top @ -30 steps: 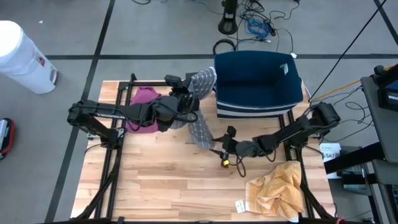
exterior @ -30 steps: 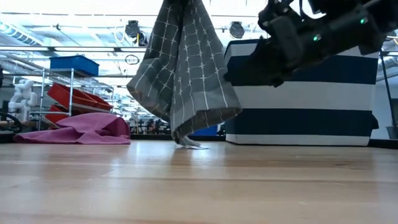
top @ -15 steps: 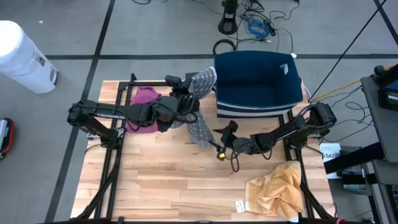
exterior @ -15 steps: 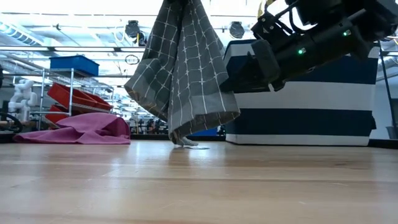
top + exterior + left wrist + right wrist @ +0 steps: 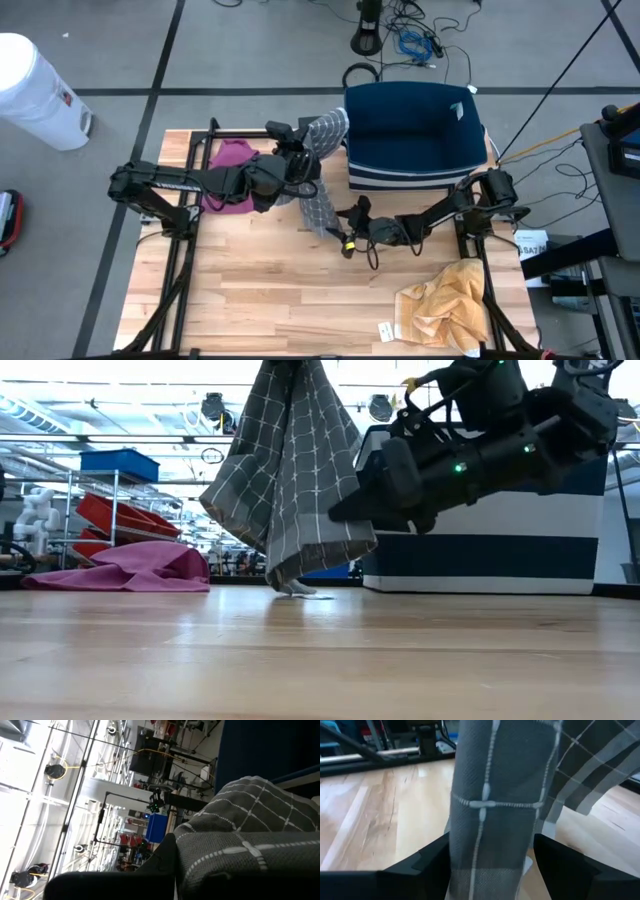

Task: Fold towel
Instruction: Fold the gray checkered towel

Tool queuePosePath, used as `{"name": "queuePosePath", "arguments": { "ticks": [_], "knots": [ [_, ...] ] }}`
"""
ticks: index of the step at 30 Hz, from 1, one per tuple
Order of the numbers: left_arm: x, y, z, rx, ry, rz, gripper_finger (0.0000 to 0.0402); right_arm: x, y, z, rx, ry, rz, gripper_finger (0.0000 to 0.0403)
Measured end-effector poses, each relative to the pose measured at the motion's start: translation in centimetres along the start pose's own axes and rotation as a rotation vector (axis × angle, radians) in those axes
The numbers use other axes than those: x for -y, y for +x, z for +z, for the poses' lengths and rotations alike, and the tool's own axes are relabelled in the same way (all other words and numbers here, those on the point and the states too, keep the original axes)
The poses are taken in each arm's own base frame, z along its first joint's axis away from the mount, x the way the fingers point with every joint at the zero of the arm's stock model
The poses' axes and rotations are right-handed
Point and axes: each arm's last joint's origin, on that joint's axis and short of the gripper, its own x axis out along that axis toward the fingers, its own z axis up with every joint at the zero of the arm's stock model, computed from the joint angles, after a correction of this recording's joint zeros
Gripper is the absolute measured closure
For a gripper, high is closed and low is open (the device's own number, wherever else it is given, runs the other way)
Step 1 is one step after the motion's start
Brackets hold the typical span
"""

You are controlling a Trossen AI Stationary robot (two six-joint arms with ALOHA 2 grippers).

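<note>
Here, the left gripper [image 5: 300, 155] is clamped on a grey checked cloth towel [image 5: 295, 475], hanging it above the wooden table [image 5: 270, 290] — its lowest corner touching. To its right, the right gripper [image 5: 345, 238] has its fingers apart around the hanging edge, gripping nothing. Risk: closing off-centre, it could pinch one layer or miss.

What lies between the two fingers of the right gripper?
The hanging grey checked towel lies between the open right gripper fingers, shown in the right wrist view.
</note>
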Motion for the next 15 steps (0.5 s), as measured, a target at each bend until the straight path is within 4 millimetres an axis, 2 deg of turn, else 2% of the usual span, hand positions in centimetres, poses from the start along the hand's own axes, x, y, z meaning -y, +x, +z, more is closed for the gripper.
{"name": "queuePosePath", "arguments": {
  "ticks": [8, 15],
  "knots": [
    [0.0, 0.0, 0.0, 0.0, -0.008, 0.0, 0.0401, -0.7, 1.0, 1.3, -0.004, -0.039, -0.004, 0.021],
    [0.0, 0.0, 0.0, -0.014, -0.01, 0.004, 0.0401, -0.6, 1.3, 0.4, -0.145, -0.105, -0.038, 0.0296]
  ]
}}
